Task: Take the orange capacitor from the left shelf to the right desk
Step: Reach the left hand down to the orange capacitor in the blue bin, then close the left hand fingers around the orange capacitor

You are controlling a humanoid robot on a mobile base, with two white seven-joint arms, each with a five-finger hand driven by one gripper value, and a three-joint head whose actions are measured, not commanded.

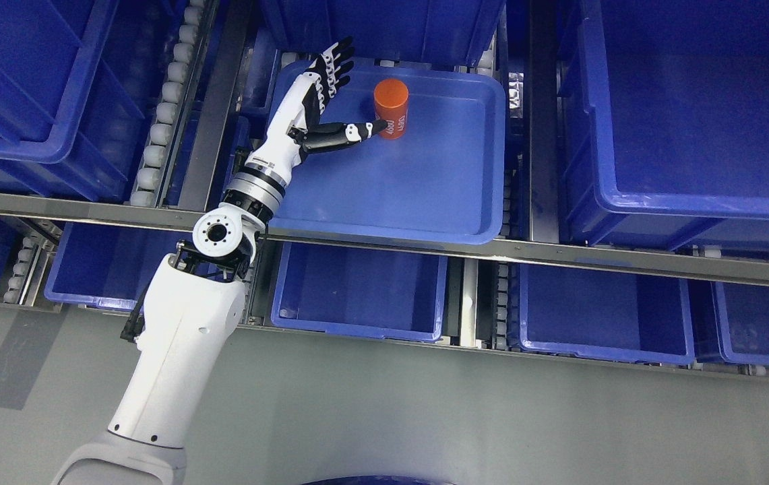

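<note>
Head view: the left hand (320, 101) is seen reached into a shallow blue tray (424, 202) on the shelf; its fingers (335, 64) are spread and extended away from the wrist, with nothing held; the thumb (350, 133) is stretched sideways, its tip touching or just short of the orange capacitor (391, 108); the capacitor is stood upright in the tray, just beside the palm, on the thumb's side.

The left arm reaches up and far from the lower left. The left hand (320, 101) is spread, thumb pointing right.
</note>
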